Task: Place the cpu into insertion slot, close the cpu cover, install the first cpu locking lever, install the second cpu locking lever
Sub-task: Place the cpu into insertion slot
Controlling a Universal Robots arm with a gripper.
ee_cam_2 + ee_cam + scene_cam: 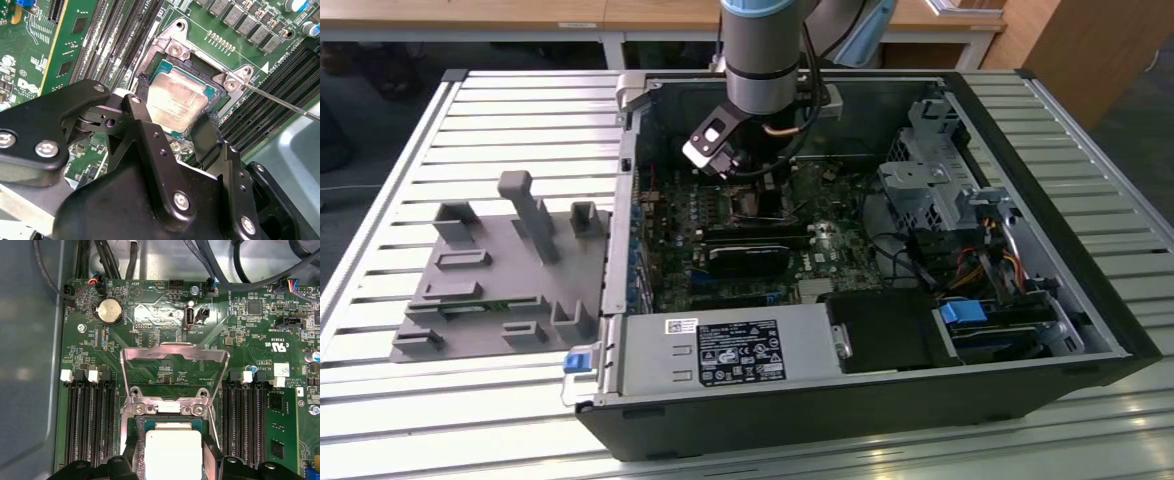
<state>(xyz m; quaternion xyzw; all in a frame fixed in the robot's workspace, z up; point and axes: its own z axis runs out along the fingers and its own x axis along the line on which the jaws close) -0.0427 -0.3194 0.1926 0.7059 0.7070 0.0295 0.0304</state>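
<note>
In both wrist views my gripper (pixel 177 102) (pixel 172 455) hangs over the insertion slot (pixel 165 407), its two black fingers (pixel 142 95) open on either side of the cpu (pixel 175 97) (pixel 172 450). The cpu's pale silvery face points up, and the chip sits level inside the slot's metal rim (pixel 175 50). The cpu cover (pixel 175 365), a thin silvery frame, stands swung open behind the slot. One thin locking lever (pixel 280 100) sticks out free past a corner of the slot. In the exterior view the gripper (pixel 754 195) reaches down into the open computer case (pixel 1067 330).
Long black memory slots (pixel 92 425) (pixel 245 425) flank the socket on both sides. A black card (pixel 747 255) lies just in front of the gripper, with a power supply (pixel 720 350) nearer the front. A drive cage (pixel 927 185) and cables crowd the exterior view's right. A grey fixture (pixel 494 270) lies outside the case.
</note>
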